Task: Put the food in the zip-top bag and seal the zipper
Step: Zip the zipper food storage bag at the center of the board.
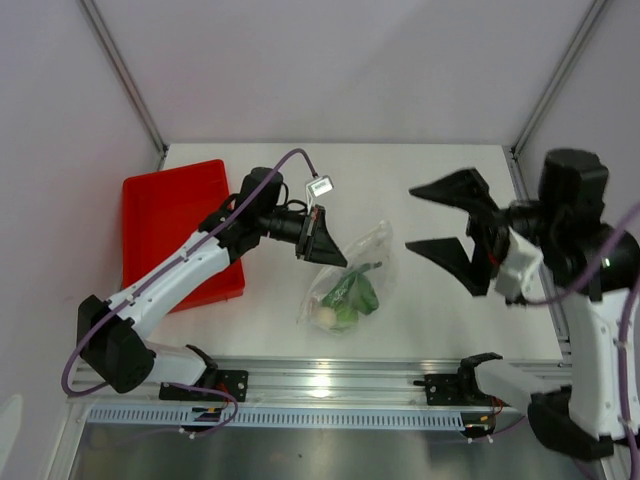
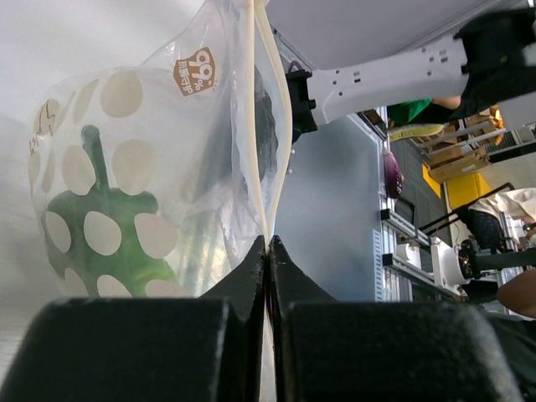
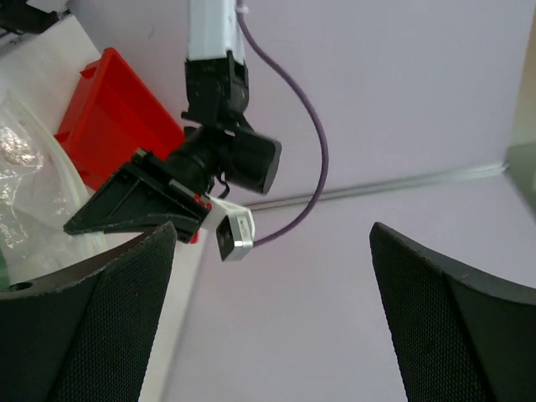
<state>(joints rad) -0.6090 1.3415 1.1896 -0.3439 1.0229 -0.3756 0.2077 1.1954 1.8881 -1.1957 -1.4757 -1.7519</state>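
Observation:
The clear zip-top bag [image 1: 352, 270] is held up over mid-table with the food inside: dark green pepper pieces [image 1: 353, 292] and a small white ball [image 1: 325, 316]. The lime-green ball shows beside the white one. My left gripper [image 1: 330, 256] is shut on the bag's mouth edge. In the left wrist view its jaws [image 2: 268, 241] pinch the pale zipper strip [image 2: 260, 109], with the bag [image 2: 151, 142] and a green pepper [image 2: 109, 243] to the left. My right gripper [image 1: 412, 217] is wide open and empty, raised right of the bag; it also shows in the right wrist view [image 3: 273, 234].
A red tray [image 1: 175, 215] sits at the table's left, behind the left arm; it also shows in the right wrist view [image 3: 109, 109]. Metal frame posts stand at the back corners. The aluminium rail [image 1: 330, 380] runs along the near edge.

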